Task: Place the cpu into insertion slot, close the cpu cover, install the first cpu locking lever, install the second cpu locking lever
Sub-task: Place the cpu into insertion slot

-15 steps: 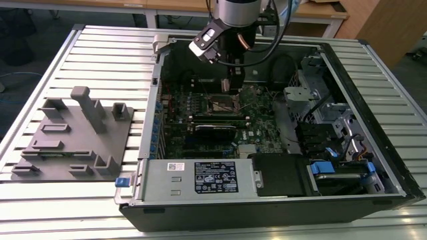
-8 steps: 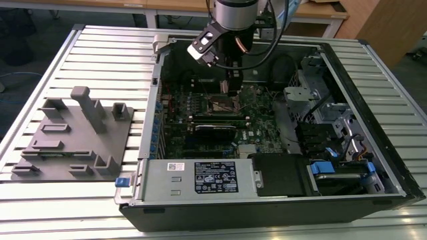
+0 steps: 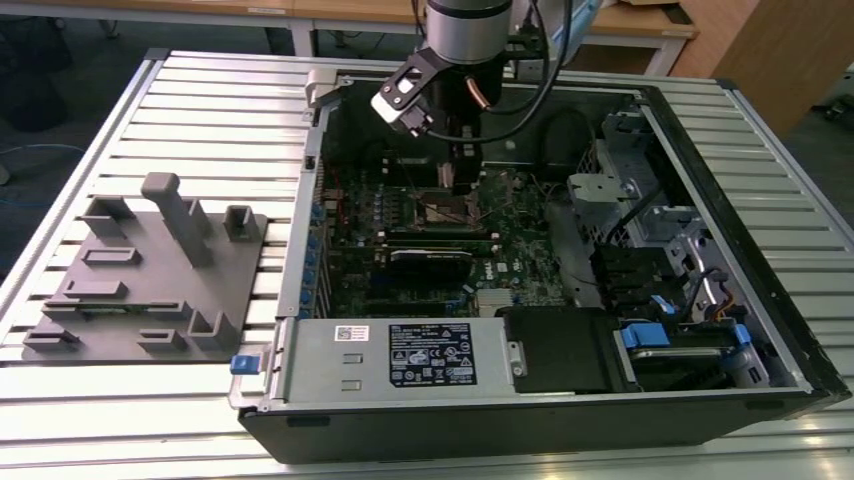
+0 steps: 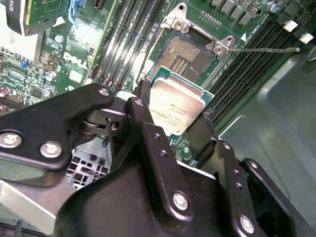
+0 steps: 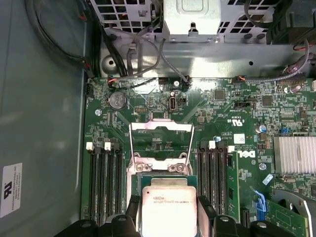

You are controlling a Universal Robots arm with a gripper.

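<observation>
The jaws pinch the cpu (image 4: 178,98) by two opposite edges, metal top showing, close over the bare slot (image 4: 190,54). The cover (image 5: 160,127) stands raised beyond it. In the exterior view the arm (image 3: 467,30) reaches down at upper centre into the open case (image 3: 561,425).

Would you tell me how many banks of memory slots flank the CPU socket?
2. One bank runs along one side of the insertion slot; the other bank along the opposite side. Others may be hidden.
</observation>
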